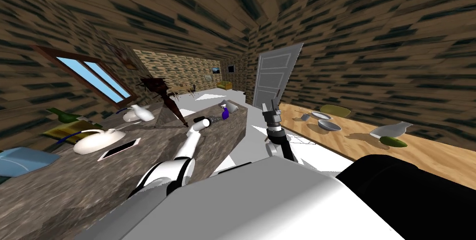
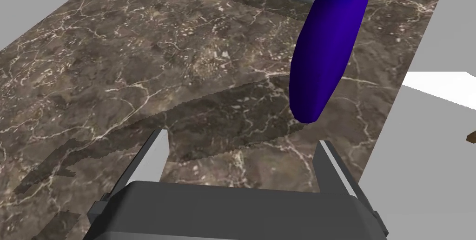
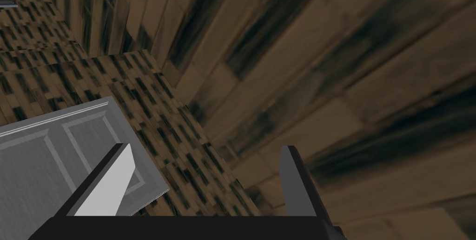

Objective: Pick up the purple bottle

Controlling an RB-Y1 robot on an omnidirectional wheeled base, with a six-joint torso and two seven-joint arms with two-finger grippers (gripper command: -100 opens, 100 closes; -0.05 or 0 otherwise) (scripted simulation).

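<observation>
One glossy blue-purple bottle [image 2: 325, 56], slim and rounded, just beyond wide-spread left claw [image 2: 239, 137].

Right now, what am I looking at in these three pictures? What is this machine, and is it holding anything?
This is a robot with two arms. One picture comes from a camera on its head, looking across the room; the other two come from cameras on its hands. The left gripper is open and empty over a marble counter. The purple bottle stands just ahead of it, not yet gripped. The right gripper is raised and open, holding nothing. To the robot's right, a wooden table carries bowls.
</observation>
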